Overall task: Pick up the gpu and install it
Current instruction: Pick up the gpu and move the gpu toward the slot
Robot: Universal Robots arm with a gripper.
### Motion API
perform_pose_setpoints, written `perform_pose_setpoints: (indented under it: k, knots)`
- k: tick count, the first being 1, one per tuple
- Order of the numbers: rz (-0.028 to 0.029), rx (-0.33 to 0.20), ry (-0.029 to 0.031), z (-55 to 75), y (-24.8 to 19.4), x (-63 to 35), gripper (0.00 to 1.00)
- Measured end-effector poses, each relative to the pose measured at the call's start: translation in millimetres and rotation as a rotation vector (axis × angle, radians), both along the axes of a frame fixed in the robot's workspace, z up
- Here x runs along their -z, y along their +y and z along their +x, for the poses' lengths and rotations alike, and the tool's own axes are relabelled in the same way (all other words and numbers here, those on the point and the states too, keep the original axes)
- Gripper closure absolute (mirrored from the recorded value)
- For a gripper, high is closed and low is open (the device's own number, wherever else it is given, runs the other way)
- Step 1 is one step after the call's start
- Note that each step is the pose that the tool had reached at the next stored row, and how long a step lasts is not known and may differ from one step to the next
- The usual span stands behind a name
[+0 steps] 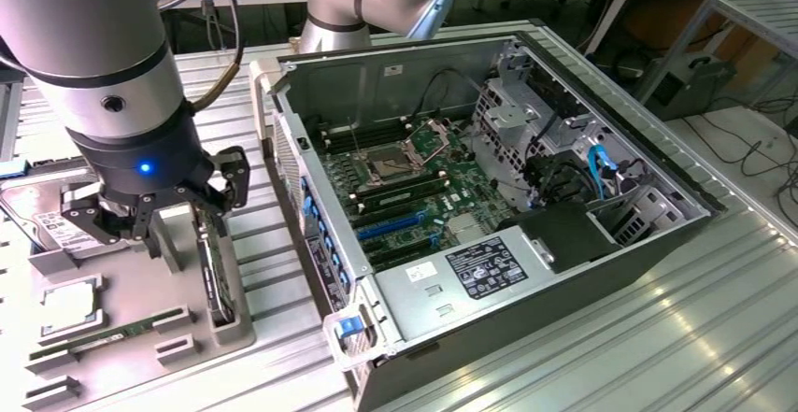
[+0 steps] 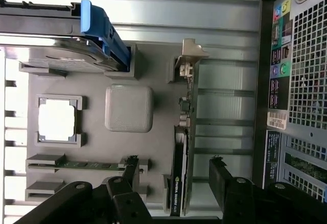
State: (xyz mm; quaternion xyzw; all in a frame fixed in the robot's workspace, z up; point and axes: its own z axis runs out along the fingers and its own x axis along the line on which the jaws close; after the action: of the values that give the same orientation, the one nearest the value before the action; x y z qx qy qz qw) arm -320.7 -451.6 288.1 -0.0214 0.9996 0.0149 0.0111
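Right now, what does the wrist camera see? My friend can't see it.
The robot's open fingers hover either side of a graphics card standing on edge in a gray tray. The tray also holds a hard drive, a square chip and a memory stick.

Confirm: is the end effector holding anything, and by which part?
Nothing held. The end effector is open over the gpu, which stands on edge in the tray.

Bright, even light is cast from above; pale glare is thrown across the ribbed silver metal table (image 1: 674,337), while the open black computer case (image 1: 499,333) is shadowed inside.
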Motion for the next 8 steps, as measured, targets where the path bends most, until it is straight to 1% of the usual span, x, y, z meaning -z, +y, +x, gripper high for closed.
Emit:
perform_pose_setpoints:
  k: [8]
  knots:
    - [-0.0001,0.0,-0.0001,0.0,-0.5,6.9,0.34]
